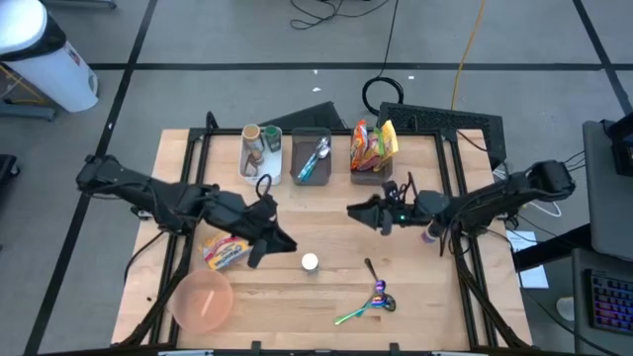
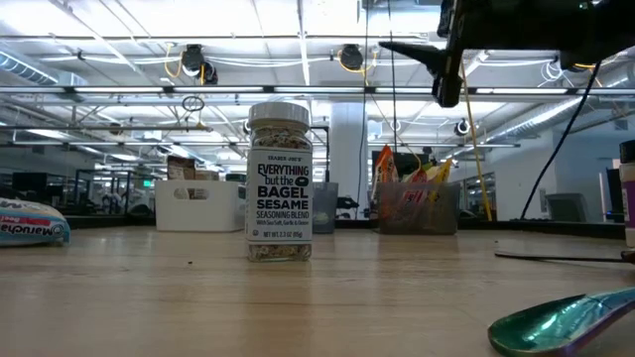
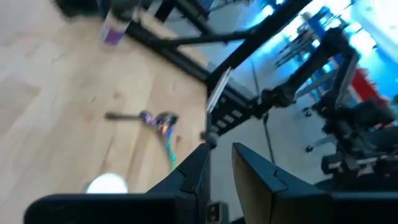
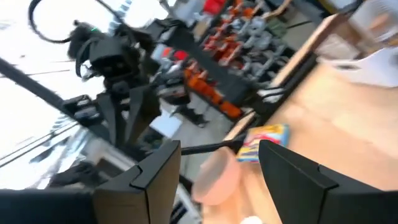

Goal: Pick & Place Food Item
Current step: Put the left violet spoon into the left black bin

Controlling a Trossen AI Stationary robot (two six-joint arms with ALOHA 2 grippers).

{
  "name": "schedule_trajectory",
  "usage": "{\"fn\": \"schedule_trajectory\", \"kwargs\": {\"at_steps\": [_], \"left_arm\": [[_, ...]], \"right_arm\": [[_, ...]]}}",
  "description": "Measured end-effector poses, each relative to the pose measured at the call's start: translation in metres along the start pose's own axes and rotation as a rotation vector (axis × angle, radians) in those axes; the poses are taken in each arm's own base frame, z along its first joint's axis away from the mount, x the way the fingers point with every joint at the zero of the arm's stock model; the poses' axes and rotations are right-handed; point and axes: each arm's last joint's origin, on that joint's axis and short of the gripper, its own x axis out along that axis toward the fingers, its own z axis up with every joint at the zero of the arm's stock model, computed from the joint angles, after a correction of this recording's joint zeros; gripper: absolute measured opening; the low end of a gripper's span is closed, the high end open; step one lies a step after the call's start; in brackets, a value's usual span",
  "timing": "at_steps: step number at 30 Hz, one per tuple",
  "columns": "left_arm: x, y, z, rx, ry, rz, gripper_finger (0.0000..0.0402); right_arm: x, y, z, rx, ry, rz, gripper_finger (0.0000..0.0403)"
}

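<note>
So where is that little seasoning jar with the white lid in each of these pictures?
High view: seasoning jar, centre of the table, seen from above.
Low view: jar upright, left of centre.
Left wrist view: white lid near the bottom edge.
Right wrist view: cannot tell.
Shared landmark: the iridescent spoon.

The worktop [image 1: 326,287] is made of light wood boards. Under it is a grey floor [image 1: 247,40] with dark lines. Black cables [image 1: 326,12] and a yellow cable [image 1: 465,49] lie there. Long ceiling lights [image 2: 149,40] shine in the big room.
</note>
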Motion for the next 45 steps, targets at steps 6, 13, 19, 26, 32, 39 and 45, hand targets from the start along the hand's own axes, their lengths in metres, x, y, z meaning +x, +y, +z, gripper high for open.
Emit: {"fn": "schedule_trajectory", "kwargs": {"at_steps": [6,13,19,26,32,39,45], "left_arm": [[0.0,-0.011,0.004,0.015,-0.114,-0.04,0.0074],[-0.005,-0.024,0.021,0.122,-0.29,-0.165,0.0074],[-0.007,-0.019,0.028,0.127,-0.279,-0.217,0.0075],[-0.008,-0.013,0.03,0.13,-0.121,-0.37,0.0075],[-0.008,-0.017,0.026,0.193,-0.046,-0.461,0.0075],[-0.008,-0.022,0.022,0.219,-0.013,-0.504,0.0075],[-0.008,-0.025,0.018,0.241,-0.006,-0.519,0.0075]], "right_arm": [[0.006,0.006,-0.01,0.026,-0.04,0.095,0.021],[0.007,0.014,-0.004,0.091,-0.211,0.197,0.021],[0.017,0.061,0.025,-0.016,-0.355,0.444,0.021],[0.061,0.142,0.045,-0.349,-0.099,0.284,0.021],[0.066,0.185,0.05,-0.54,0.311,0.017,0.021],[0.059,0.197,0.019,-0.529,0.443,-0.06,0.021],[0.06,0.176,-0.034,-0.541,0.738,-0.189,0.021]]}}
